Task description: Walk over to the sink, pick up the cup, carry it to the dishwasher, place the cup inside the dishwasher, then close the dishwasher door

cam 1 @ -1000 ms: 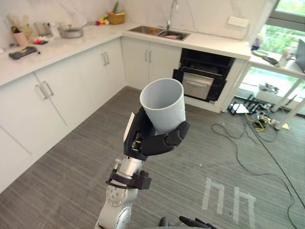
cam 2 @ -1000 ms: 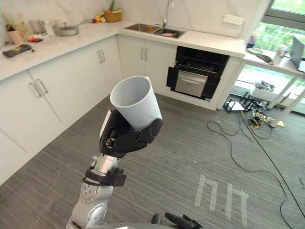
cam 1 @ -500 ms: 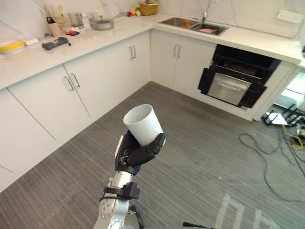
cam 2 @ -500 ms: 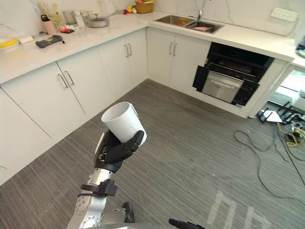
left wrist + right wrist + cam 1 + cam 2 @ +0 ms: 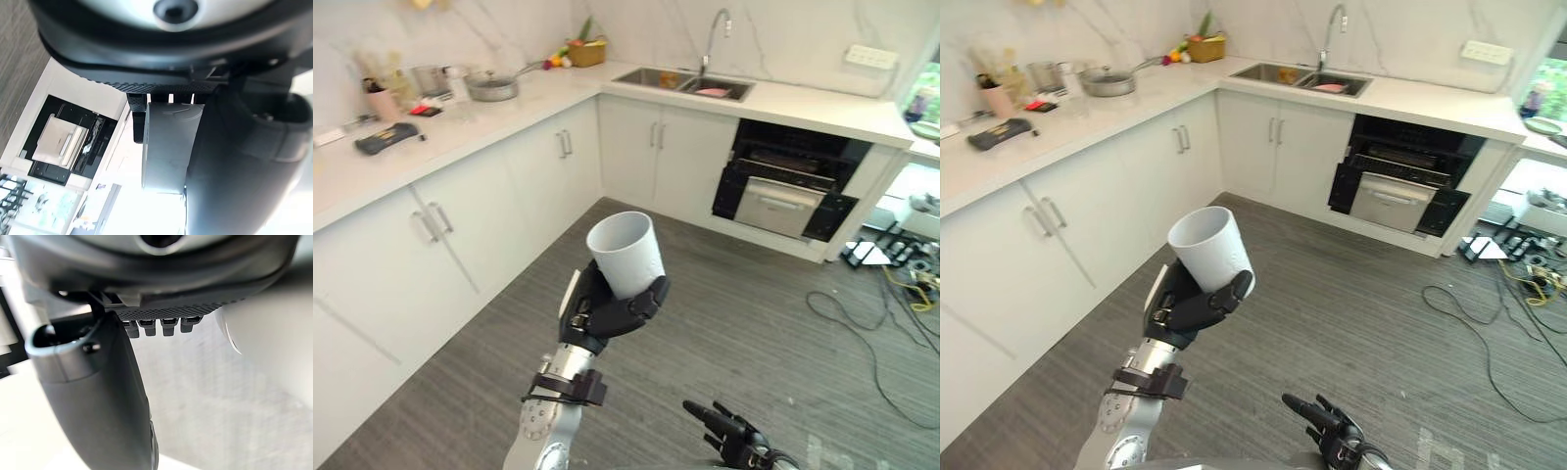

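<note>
Left eye view: white tapered cup (image 5: 631, 264), empty.

no legible text, no signs (either)

1. A home kitchen: white cabinets (image 5: 470, 215) run in an L along the left and far walls under a pale stone counter (image 5: 803, 98).
2. A steel sink (image 5: 685, 82) with a curved tap (image 5: 713, 27) sits in the far counter. To its right, a dark dishwasher (image 5: 783, 191) stands open.
3. A pan (image 5: 491, 88) and a basket of produce (image 5: 585, 51) sit far left.
</note>
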Motion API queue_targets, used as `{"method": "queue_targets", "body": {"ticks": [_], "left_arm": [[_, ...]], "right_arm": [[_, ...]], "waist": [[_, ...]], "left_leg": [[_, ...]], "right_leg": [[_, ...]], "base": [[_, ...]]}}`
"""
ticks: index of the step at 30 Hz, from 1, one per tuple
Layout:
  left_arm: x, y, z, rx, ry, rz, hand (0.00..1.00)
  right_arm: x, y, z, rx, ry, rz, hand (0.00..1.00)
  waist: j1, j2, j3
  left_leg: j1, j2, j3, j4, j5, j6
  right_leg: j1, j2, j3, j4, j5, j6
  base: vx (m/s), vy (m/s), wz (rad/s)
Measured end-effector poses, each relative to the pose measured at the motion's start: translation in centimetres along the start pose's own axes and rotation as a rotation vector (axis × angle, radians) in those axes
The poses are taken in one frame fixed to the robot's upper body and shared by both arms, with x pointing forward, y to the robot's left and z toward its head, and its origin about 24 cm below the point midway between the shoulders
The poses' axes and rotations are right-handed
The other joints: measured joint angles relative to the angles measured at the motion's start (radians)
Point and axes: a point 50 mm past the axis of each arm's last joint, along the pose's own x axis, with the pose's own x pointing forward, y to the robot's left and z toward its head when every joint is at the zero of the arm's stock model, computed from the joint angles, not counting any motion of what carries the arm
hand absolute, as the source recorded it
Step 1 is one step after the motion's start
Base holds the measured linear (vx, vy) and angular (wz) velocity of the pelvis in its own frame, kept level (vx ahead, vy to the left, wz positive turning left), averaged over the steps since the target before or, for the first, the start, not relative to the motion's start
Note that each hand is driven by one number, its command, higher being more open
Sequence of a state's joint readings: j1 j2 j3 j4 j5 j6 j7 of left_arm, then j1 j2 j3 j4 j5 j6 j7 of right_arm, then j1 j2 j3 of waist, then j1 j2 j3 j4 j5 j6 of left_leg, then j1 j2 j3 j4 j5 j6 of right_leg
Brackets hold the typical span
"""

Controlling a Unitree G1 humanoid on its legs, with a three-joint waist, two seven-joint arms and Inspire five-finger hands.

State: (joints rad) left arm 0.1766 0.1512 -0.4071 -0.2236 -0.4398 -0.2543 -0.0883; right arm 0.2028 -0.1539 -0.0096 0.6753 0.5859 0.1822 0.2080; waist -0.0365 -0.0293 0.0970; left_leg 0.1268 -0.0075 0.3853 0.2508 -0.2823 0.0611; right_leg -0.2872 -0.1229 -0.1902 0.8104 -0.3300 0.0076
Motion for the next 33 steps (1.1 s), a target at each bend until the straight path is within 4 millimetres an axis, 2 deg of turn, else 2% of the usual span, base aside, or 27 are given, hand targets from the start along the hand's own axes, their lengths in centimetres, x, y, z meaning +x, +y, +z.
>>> {"method": "queue_targets", "body": {"ticks": [1,2,3,4,5,6,10,13,16,17,18,19,20,21,22,23,24,25,26,27,29,30,31,32,33], "left_arm": [[0.8,-0.1,0.3,0.012,-0.013,-0.03,0.0],[1.1,-0.1,0.4,0.01,-0.021,-0.04,0.0],[1.5,-0.2,0.6,0.003,-0.032,-0.052,0.0],[1.6,-0.3,0.6,-0.01,-0.032,-0.056,0.0],[1.6,-0.4,0.6,-0.011,-0.033,-0.057,0.0],[3.3,-4.5,2.1,-0.001,-0.163,-0.237,0.0],[3.3,-4.4,1.8,0.0,-0.149,-0.231,0.0],[3.1,-4.3,1.6,-0.007,-0.141,-0.234,0.0],[2.3,-4.0,1.0,-0.056,-0.108,-0.227,0.0],[1.8,-3.8,0.4,-0.084,-0.083,-0.209,0.0],[1.1,-3.3,-0.5,-0.107,-0.043,-0.176,0.0],[0.8,-2.9,-1.1,-0.116,-0.018,-0.149,0.0],[-0.1,-2.0,-2.5,-0.137,0.049,-0.086,0.0],[-0.9,-1.1,-3.8,-0.151,0.111,-0.029,0.0],[-1.3,-0.7,-4.3,-0.159,0.137,-0.003,0.0],[-1.8,-0.2,-4.7,-0.164,0.163,0.025,0.0],[-2.2,0.5,-4.7,-0.165,0.166,0.055,0.0],[-2.5,1.0,-4.5,-0.159,0.165,0.077,0.0],[-2.6,1.3,-4.5,-0.157,0.164,0.089,0.0],[-2.7,1.6,-4.4,-0.152,0.161,0.101,0.0],[-2.6,1.8,-3.7,-0.146,0.133,0.108,0.0],[-2.6,1.9,-3.1,-0.145,0.105,0.118,0.0],[-2.7,1.9,-2.9,-0.146,0.092,0.123,0.0],[-2.9,1.8,-2.2,-0.144,0.066,0.139,0.0],[-3.0,1.8,-1.9,-0.144,0.053,0.146,0.0]], "right_arm": [[-0.1,0.4,0.0,0.01,-0.016,0.022,1.0],[-0.2,0.5,0.0,0.017,-0.021,0.025,1.0],[-0.3,0.5,-0.2,0.032,-0.029,0.019,1.0],[-0.5,0.3,-0.3,0.033,-0.027,0.006,1.0],[-0.7,0.1,-0.6,0.034,-0.016,-0.002,1.0],[-1.8,-0.5,0.1,0.039,-0.049,-0.041,1.0],[-1.8,-0.5,0.0,0.04,-0.047,-0.042,1.0],[-1.6,-0.7,0.0,0.04,-0.038,-0.049,1.0],[-1.6,-1.2,-0.6,0.048,-0.018,-0.083,1.0],[-1.7,-1.7,-0.8,0.051,-0.009,-0.097,1.0],[-1.6,-1.8,-1.1,0.048,0.011,-0.103,1.0],[-1.4,-1.7,-1.3,0.046,0.025,-0.103,1.0],[-1.1,-1.9,-1.4,0.043,0.048,-0.12,1.0],[-0.9,-2.1,-1.3,0.025,0.069,-0.132,1.0],[-0.9,-2.3,-1.3,0.015,0.087,-0.137,1.0],[-0.8,-2.5,-1.4,0.0,0.112,-0.146,1.0],[-0.5,-2.4,-1.6,-0.018,0.14,-0.153,1.0],[-0.6,-2.6,-2.0,-0.017,0.162,-0.162,1.0],[-0.6,-2.7,-2.2,-0.011,0.17,-0.166,1.0],[-0.6,-2.8,-2.5,-0.003,0.181,-0.174,1.0],[-0.3,-2.7,-2.4,-0.008,0.186,-0.174,1.0],[0.0,-2.4,-2.0,-0.026,0.175,-0.167,1.0],[0.2,-2.2,-1.8,-0.032,0.166,-0.159,1.0],[0.5,-1.8,-1.5,-0.025,0.136,-0.128,1.0],[0.6,-1.5,-1.4,-0.022,0.121,-0.111,1.0]], "waist": [[-0.027,0.005,0.003],[-0.036,0.004,0.004],[-0.04,0.004,0.008],[-0.039,0.002,0.008],[-0.039,-0.004,0.007],[-0.003,0.045,0.01],[-0.003,0.042,0.008],[0.003,0.037,0.001],[0.016,0.044,-0.026],[0.021,0.039,-0.037],[0.022,0.036,-0.047],[0.022,0.027,-0.052],[0.024,0.034,-0.053],[0.025,0.05,-0.048],[0.035,0.064,-0.047],[0.055,0.079,-0.053],[0.077,0.066,-0.044],[0.094,0.054,-0.037],[0.095,0.052,-0.034],[0.09,0.048,-0.03],[0.092,0.041,-0.018],[0.093,0.04,-0.01],[0.097,0.04,-0.004],[0.104,0.045,-0.001],[0.103,0.05,0.002]], "left_leg": [[0.017,0.013,-0.025,-0.003,-0.006,-0.012],[0.024,0.013,-0.038,-0.003,-0.015,-0.018],[0.061,0.009,-0.06,0.004,-0.045,-0.037],[0.1,0.008,-0.086,0.037,-0.091,-0.057],[0.119,0.006,-0.102,0.061,-0.12,-0.069],[0.098,0.168,-0.1,0.352,-0.347,-0.154],[0.096,0.168,-0.1,0.352,-0.347,-0.153],[0.082,0.169,-0.097,0.338,-0.345,-0.148],[0.087,0.175,-0.079,0.269,-0.314,-0.151],[0.105,0.174,-0.066,0.22,-0.298,-0.153],[0.131,0.168,-0.064,0.19,-0.273,-0.124],[0.126,0.16,-0.068,0.222,-0.255,-0.079],[0.075,0.18,-0.076,0.354,-0.194,0.047],[-0.008,0.236,-0.069,0.531,-0.067,0.115],[-0.051,0.271,-0.072,0.603,0.011,0.103],[-0.114,0.297,-0.082,0.69,0.032,0.055],[-0.184,0.285,-0.076,0.75,-0.004,-0.002],[-0.226,0.267,-0.065,0.723,-0.039,-0.049],[-0.235,0.257,-0.06,0.675,-0.056,-0.054],[-0.246,0.235,-0.049,0.537,-0.068,-0.061],[-0.25,0.174,-0.048,0.26,-0.06,-0.075],[-0.261,0.13,-0.081,0.096,-0.004,-0.081],[-0.269,0.116,-0.106,0.051,0.047,-0.088],[-0.304,0.107,-0.163,0.018,0.112,-0.116],[-0.325,0.107,-0.187,0.018,0.131,-0.132]], "right_leg": [[-0.035,0.066,0.062,-0.242,0.068,0.018],[-0.043,0.083,0.091,-0.357,0.126,0.028],[-0.049,0.101,0.142,-0.527,0.239,0.037],[-0.038,0.101,0.178,-0.572,0.321,0.031],[-0.029,0.097,0.186,-0.566,0.364,0.019],[-0.124,0.131,0.065,-0.188,0.296,-0.069],[-0.126,0.131,0.063,-0.188,0.295,-0.068],[-0.138,0.119,0.034,-0.2,0.287,-0.079],[-0.155,0.076,-0.042,-0.2,0.272,-0.096],[-0.166,0.064,-0.069,-0.174,0.238,-0.09],[-0.161,0.064,-0.082,-0.157,0.205,-0.089],[-0.155,0.068,-0.083,-0.155,0.197,-0.101],[-0.126,0.087,-0.079,-0.183,0.187,-0.111],[-0.072,0.131,-0.081,-0.27,0.184,-0.114],[-0.038,0.154,-0.088,-0.334,0.184,-0.114],[0.005,0.177,-0.093,-0.421,0.187,-0.112],[0.045,0.177,-0.094,-0.499,0.219,-0.08],[0.094,0.176,-0.106,-0.571,0.284,-0.077],[0.121,0.18,-0.103,-0.603,0.296,-0.105],[0.171,0.182,-0.099,-0.652,0.304,-0.121],[0.231,0.171,-0.076,-0.698,0.311,-0.12],[0.266,0.164,-0.055,-0.723,0.306,-0.109],[0.282,0.162,-0.039,-0.731,0.3,-0.099],[0.304,0.164,-0.011,-0.736,0.285,-0.086],[0.311,0.168,-0.002,-0.735,0.274,-0.08]], "base": [[0.35,0.031,0.57],[0.38,-0.007,0.69],[0.45,-0.044,0.68],[0.49,-0.07,0.7],[0.32,-0.057,0.46],[0.11,-0.027,0.18],[0.0,0.0,0.0],[0.0,0.003,0.0],[0.04,0.015,-0.12],[0.19,-0.015,-0.18],[0.22,-0.034,-0.15],[0.28,-0.074,-0.2],[0.27,-0.138,-0.29],[0.27,-0.163,-0.35],[0.3,-0.1,-0.46],[0.34,0.004,-0.7],[0.4,0.026,-0.77],[0.31,0.005,-0.59],[0.3,-0.026,-0.19],[0.3,0.004,-0.04],[0.34,0.054,-0.14],[0.25,0.073,-0.33],[0.22,0.082,-0.57],[0.16,0.07,-0.51],[0.19,0.115,-0.6]]}}
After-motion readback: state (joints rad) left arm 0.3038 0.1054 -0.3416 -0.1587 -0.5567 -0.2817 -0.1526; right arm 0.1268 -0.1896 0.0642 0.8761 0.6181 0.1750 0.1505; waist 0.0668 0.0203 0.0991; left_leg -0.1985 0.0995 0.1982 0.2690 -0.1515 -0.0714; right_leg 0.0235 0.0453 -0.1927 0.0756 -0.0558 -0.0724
